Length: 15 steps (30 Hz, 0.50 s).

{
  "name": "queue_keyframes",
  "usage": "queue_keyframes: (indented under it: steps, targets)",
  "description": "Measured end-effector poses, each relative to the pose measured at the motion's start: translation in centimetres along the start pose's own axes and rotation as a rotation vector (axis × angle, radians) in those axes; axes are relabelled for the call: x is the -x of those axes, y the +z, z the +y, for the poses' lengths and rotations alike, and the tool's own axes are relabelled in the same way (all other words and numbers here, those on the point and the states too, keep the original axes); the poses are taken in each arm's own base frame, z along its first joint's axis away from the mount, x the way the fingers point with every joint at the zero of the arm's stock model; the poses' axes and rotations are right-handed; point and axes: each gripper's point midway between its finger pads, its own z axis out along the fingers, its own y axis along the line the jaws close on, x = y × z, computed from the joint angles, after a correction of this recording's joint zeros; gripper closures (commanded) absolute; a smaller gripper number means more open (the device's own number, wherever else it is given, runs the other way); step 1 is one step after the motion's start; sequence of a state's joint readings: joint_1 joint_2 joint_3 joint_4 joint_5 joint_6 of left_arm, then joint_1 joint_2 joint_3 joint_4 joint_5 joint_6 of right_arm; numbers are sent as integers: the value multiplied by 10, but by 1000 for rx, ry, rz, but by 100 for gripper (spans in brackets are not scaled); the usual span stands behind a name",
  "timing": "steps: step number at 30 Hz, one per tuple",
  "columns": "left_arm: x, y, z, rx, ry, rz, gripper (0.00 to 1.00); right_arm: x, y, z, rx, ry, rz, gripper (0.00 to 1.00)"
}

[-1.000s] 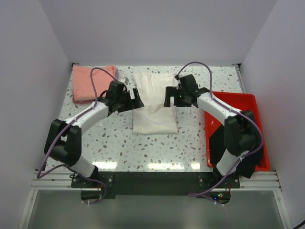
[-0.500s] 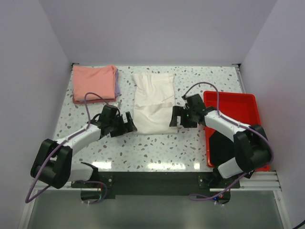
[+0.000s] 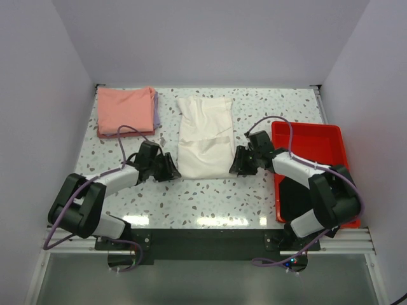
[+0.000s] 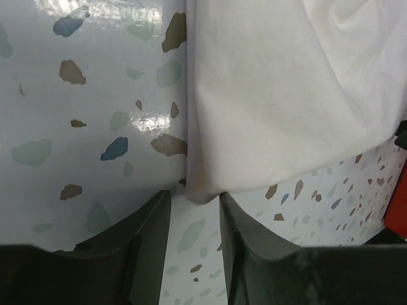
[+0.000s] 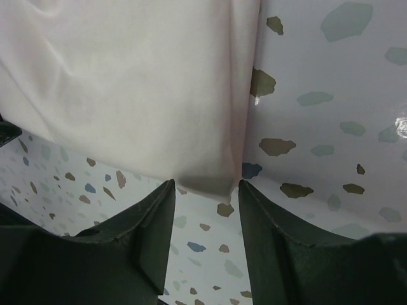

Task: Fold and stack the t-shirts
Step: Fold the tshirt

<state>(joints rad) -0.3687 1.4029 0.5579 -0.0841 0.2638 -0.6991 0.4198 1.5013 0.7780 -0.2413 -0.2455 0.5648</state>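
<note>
A cream-white t-shirt (image 3: pixel 205 136) lies as a long folded strip in the middle of the table. My left gripper (image 3: pixel 173 170) sits low at its near left corner, and my right gripper (image 3: pixel 236 166) at its near right corner. In the left wrist view the cloth corner (image 4: pixel 202 190) lies between the tips of the left gripper (image 4: pixel 194 194), whose jaws stand apart on either side of it. The right wrist view shows the same: the corner (image 5: pixel 206 178) sits between the spread jaws of the right gripper (image 5: pixel 206 184). A folded salmon-pink t-shirt (image 3: pixel 124 111) lies on a lavender one (image 3: pixel 156 109) at the back left.
A red plastic tray (image 3: pixel 305 125) stands along the right side of the speckled table (image 3: pixel 191 197), close to my right arm. Grey walls close in the table on the left, back and right.
Both arms have drawn back from the cream shirt's middle to its near corners and dropped low to the table. Both pairs of jaws have narrowed around the corners.
</note>
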Motion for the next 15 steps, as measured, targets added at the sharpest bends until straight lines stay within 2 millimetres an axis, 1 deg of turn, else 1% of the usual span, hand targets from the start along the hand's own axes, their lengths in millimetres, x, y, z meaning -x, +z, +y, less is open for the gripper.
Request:
queue_keyframes:
  steps: [2,3,6,9,10,12,15]
  targets:
    - [2,4,-3,-20,7,-2,66,-1,2,0,5,5,5,55]
    - [2,6,-4,-29,7,-1,67,-1,3,0,6,8,6,55]
    - [3,11,-7,-50,9,1,76,-5,6,-3,0,15,15,55]
    - [3,15,-8,-63,10,5,92,-9,8,-6,-10,19,28,58]
    - [2,16,-9,-69,10,9,100,-10,9,-7,-13,21,31,59]
    - [2,18,-10,-79,12,13,100,-12,12,-10,-20,23,38,59]
    - [1,19,-12,-86,18,14,100,-13,14,-11,-24,26,44,67]
